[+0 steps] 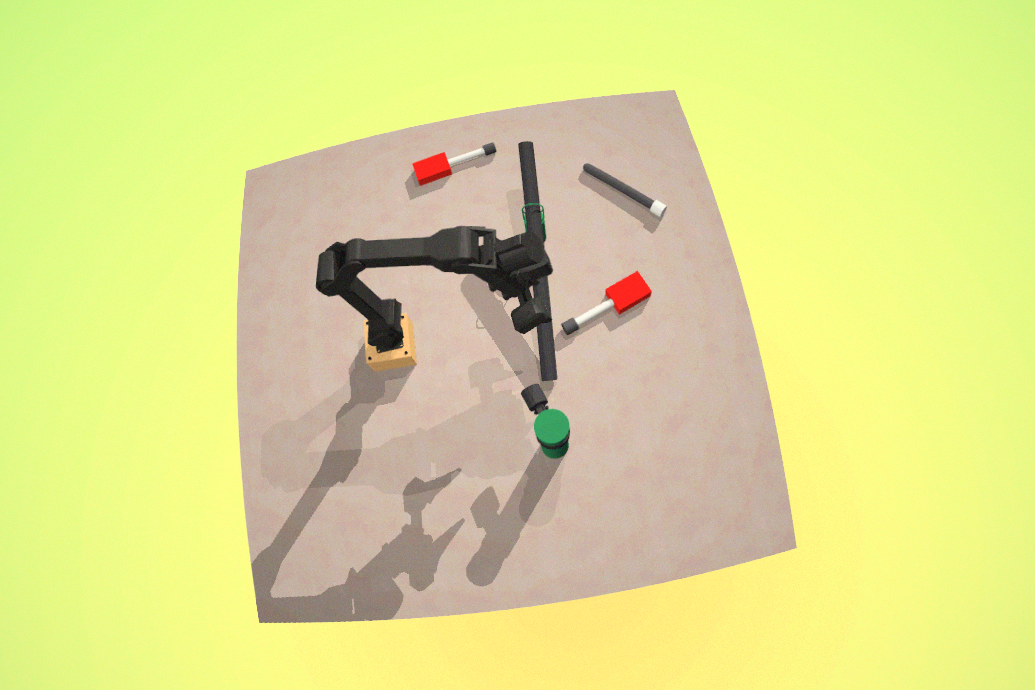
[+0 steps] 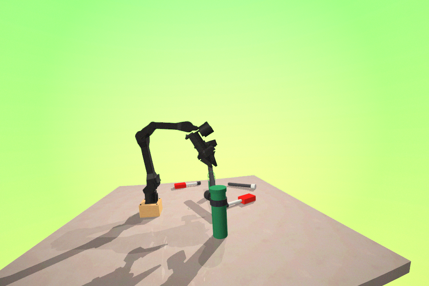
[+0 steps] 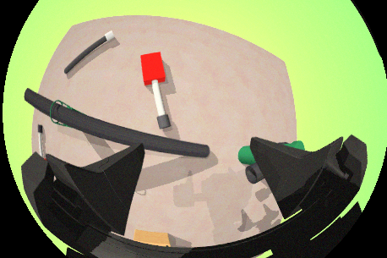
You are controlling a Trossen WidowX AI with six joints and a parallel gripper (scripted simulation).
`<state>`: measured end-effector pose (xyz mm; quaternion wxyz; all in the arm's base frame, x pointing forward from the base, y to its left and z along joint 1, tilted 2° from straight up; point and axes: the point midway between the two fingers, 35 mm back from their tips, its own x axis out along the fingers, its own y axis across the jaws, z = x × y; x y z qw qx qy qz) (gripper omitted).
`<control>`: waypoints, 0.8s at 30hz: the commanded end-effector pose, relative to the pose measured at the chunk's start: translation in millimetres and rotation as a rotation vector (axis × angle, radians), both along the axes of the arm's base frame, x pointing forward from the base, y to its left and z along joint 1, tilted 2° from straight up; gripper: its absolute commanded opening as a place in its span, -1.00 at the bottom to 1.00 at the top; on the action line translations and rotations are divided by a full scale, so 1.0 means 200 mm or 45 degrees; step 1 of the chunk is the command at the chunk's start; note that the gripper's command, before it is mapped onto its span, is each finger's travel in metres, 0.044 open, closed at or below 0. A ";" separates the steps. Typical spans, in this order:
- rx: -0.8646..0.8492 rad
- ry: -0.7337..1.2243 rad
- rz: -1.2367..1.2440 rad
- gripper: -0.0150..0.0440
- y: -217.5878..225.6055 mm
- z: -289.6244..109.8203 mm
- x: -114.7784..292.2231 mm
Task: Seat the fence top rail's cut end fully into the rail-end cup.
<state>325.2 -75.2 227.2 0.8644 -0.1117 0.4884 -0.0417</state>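
Note:
The dark top rail (image 3: 118, 129) lies level and passes through the thin green loop cap (image 1: 524, 216). Its cut end (image 1: 547, 374) (image 3: 204, 150) stops a short gap from the dark rail-end cup (image 1: 532, 398) (image 2: 207, 194) (image 3: 254, 173). The cup hangs on the black brace band (image 2: 219, 203), high on the green post (image 1: 552, 431) (image 2: 219, 219), just under the post cap. My gripper (image 1: 518, 301) (image 2: 212, 161) (image 3: 198, 146) is open and empty. It hovers above the rail's middle, clear of it.
Two red-handled tools (image 1: 431, 168) (image 1: 628, 292) (image 3: 152, 68) and a dark rod with a white tip (image 1: 622, 189) (image 2: 241, 185) (image 3: 87, 54) lie on the table beside the rail. The arm's wooden base block (image 1: 392, 349) (image 2: 150, 208) stands to the left.

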 end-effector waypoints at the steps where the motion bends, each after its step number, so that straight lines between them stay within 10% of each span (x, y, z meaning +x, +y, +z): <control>1: 0.301 -0.076 -0.287 1.00 0.06 -0.02 -0.02; 13: 0.279 -0.063 -0.249 1.00 0.04 -0.02 -0.03; 24: -0.104 0.141 0.554 1.00 -0.28 -0.10 -0.11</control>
